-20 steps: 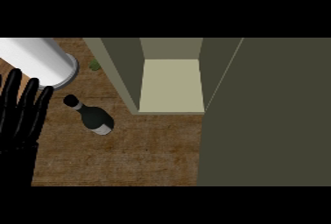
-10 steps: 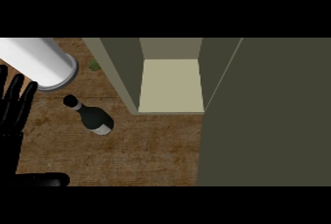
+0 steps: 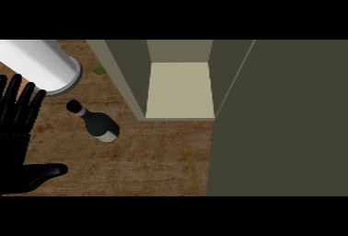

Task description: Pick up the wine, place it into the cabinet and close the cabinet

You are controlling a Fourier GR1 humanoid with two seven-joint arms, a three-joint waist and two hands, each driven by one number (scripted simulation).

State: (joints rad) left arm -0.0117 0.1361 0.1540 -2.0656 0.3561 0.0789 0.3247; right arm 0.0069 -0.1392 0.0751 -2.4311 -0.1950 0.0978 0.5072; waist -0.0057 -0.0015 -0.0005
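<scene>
The wine bottle (image 3: 99,125) is dark with a pale label and stands on the wooden counter (image 3: 156,156), left of the cabinet. The olive cabinet (image 3: 129,78) is open and shows a pale, bare shelf floor (image 3: 180,90). Its door (image 3: 279,120) swings out at the right and covers the counter's right side. My left hand (image 3: 17,138) is at the view's left edge, open, with fingers straight up and thumb (image 3: 42,174) spread to the right. It is left of the bottle and a gap separates them. The right hand does not show.
A white cylinder (image 3: 41,64) stands at the back left, its end close to the bottle's neck. A small green thing (image 3: 99,69) sits behind it by the cabinet's side wall. Bare counter stretches in front of the cabinet opening.
The left hand dipped toward the left edge, then came back in a little. Its thumb now shows at the lower left. Bottle, cabinet and door have not moved.
</scene>
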